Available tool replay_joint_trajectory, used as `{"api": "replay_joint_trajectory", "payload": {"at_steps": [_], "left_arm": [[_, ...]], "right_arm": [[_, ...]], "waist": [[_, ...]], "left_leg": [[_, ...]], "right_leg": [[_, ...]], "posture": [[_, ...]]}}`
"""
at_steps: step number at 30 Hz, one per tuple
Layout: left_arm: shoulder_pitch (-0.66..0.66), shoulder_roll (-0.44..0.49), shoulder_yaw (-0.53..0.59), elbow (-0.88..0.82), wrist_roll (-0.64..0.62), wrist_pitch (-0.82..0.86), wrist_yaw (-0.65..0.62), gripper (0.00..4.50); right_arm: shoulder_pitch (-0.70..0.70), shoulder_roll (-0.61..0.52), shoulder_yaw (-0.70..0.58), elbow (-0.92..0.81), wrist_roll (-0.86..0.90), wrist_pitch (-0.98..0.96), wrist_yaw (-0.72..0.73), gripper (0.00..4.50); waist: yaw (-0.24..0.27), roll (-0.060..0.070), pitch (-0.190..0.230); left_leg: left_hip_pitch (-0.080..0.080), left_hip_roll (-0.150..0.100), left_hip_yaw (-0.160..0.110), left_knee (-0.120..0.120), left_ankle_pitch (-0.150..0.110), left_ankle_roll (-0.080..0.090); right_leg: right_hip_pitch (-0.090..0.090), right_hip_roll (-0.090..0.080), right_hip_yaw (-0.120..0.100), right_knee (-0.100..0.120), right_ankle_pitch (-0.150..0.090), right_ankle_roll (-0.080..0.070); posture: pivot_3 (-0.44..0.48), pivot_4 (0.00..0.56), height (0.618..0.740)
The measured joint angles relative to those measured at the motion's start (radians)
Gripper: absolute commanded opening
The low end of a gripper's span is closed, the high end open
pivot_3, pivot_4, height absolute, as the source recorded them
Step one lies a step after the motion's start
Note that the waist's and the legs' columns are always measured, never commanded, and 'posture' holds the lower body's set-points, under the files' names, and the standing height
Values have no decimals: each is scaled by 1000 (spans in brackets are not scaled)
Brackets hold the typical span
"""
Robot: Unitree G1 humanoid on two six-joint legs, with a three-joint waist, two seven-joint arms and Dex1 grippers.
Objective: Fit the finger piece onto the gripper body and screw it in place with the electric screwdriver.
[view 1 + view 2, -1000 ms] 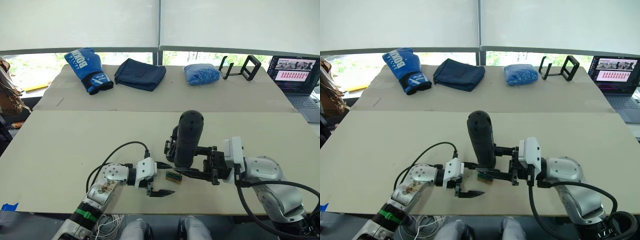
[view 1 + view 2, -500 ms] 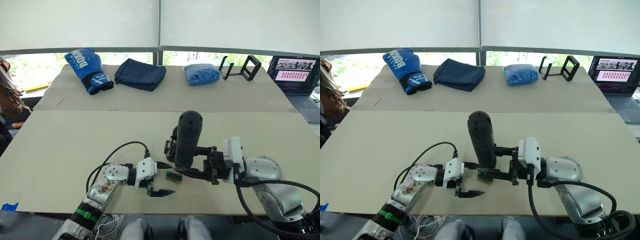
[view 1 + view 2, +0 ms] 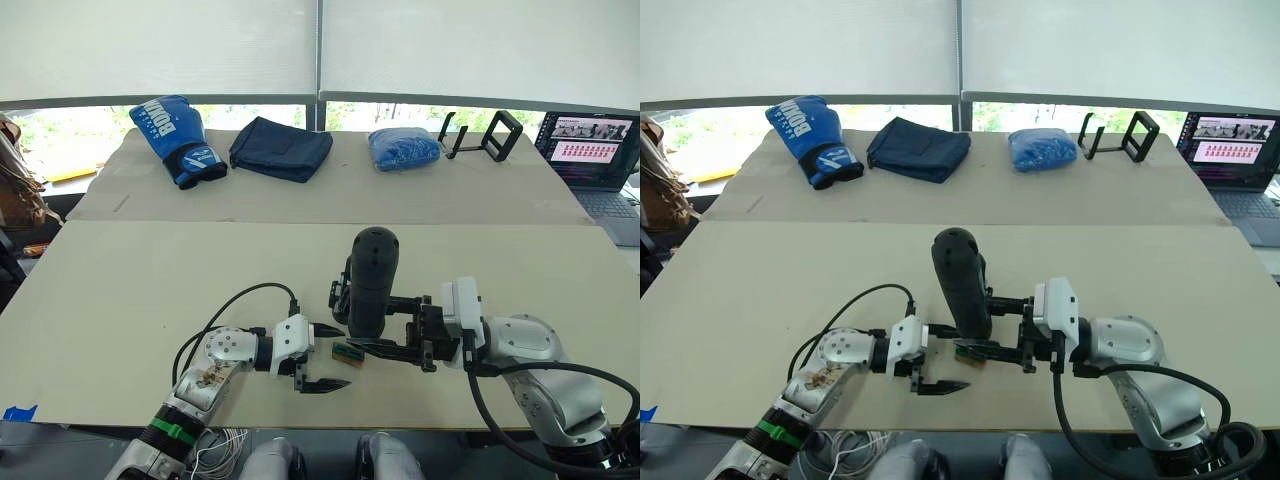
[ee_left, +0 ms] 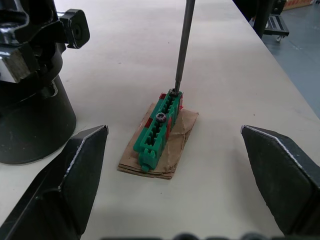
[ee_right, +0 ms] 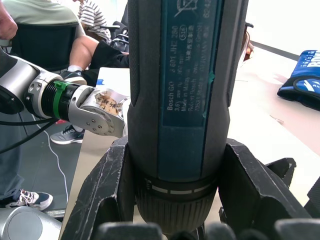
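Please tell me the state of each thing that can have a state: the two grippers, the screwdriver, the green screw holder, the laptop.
left gripper: open, empty, fingers either side of the holder.
right gripper: shut on the electric screwdriver.
electric screwdriver: held upright, bit on a screw.
green screw holder: on brown card, one more screw seated.
gripper body: standing beside the holder.
laptop: open, screen on.

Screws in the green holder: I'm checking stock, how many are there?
2: one mid-holder, one at the far end under the screwdriver bit. Others may be hidden.
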Motion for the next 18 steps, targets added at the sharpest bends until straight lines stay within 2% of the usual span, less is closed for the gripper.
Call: {"api": "replay_joint_trajectory", "payload": {"at_steps": [18], "left_arm": [[1, 0, 1, -3, 0, 3, 0, 4500]], "right_arm": [[0, 0, 0, 0, -6, 0, 0, 1907]], "waist": [[0, 0, 0]], "left_leg": [[0, 0, 0, 0, 0, 0]], "right_leg": [[0, 0, 0, 0, 0, 0]], "posture": [[0, 150, 740]]}}
